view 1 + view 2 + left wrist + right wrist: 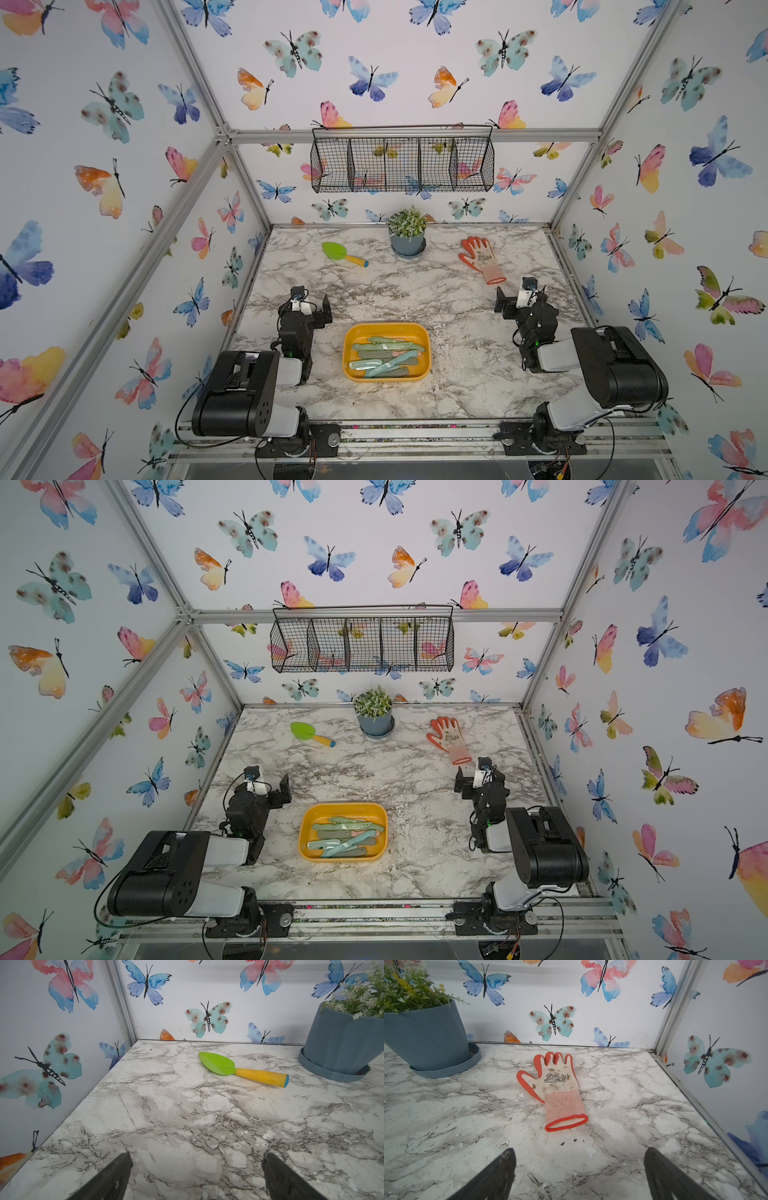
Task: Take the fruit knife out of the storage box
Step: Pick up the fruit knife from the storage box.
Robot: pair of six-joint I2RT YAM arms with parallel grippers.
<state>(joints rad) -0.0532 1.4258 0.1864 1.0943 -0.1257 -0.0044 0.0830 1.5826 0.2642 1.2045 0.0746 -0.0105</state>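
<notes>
Nearest to the camera head, on the marble table (415,291), the yellow-orange storage box (427,345) holds a heap of teal and grey-green fruit knives (384,356), which lie flat across each other, all inside its rim. Left of the box and right of it, a little farther back, the left gripper (195,1159) and the right gripper (579,1153) stand apart from it, jaws spread wide with nothing between them. Beyond the box lie a green trowel (344,254), a potted plant (407,232) and an orange glove (482,259), and above these a black wire basket (402,160) hangs on the back wall.
</notes>
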